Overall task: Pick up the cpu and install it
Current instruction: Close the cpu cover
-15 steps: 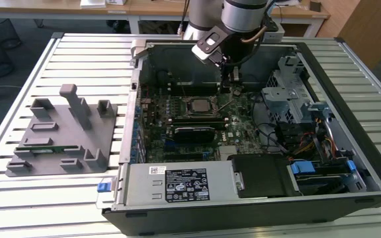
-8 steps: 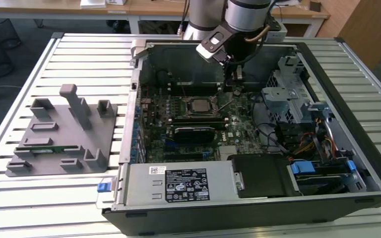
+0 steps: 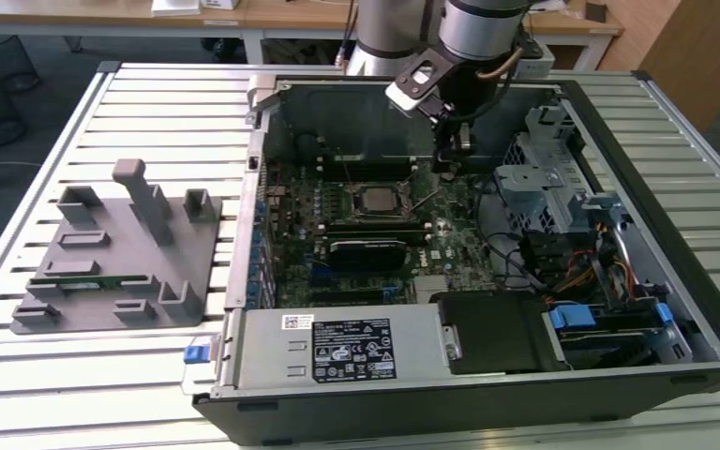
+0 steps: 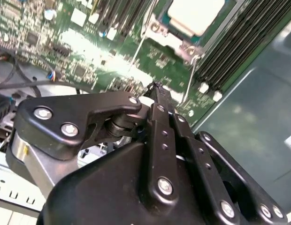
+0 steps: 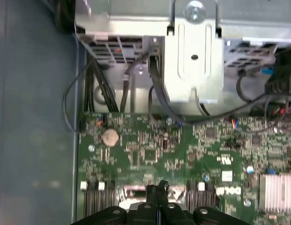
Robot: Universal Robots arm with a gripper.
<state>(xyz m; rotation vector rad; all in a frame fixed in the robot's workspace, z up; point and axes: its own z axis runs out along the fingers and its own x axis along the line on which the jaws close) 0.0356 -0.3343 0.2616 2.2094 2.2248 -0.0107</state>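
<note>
On the exterior view's left, a grey plastic holder block [image 3: 123, 272] rests on the slatted metal table [image 3: 147, 103], with a long narrow green memory stick [image 3: 91, 281] lying in it. Beside it, mid-table, stands an open black computer case [image 3: 460, 394] with a green motherboard [image 3: 460, 234] inside. The cpu [image 3: 370, 199], a small square chip with a silver metal top, sits in the black-framed socket near the board's middle; the second wrist view shows its pale top [image 4: 197, 14] inside the socket frame. Toward the exterior view's right of the socket, the black claw [image 3: 452, 167] hangs over the board, apart from the chip. In both wrist views its tips [image 4: 157, 89] [image 5: 157, 187] are pressed together with nothing between them.
</note>
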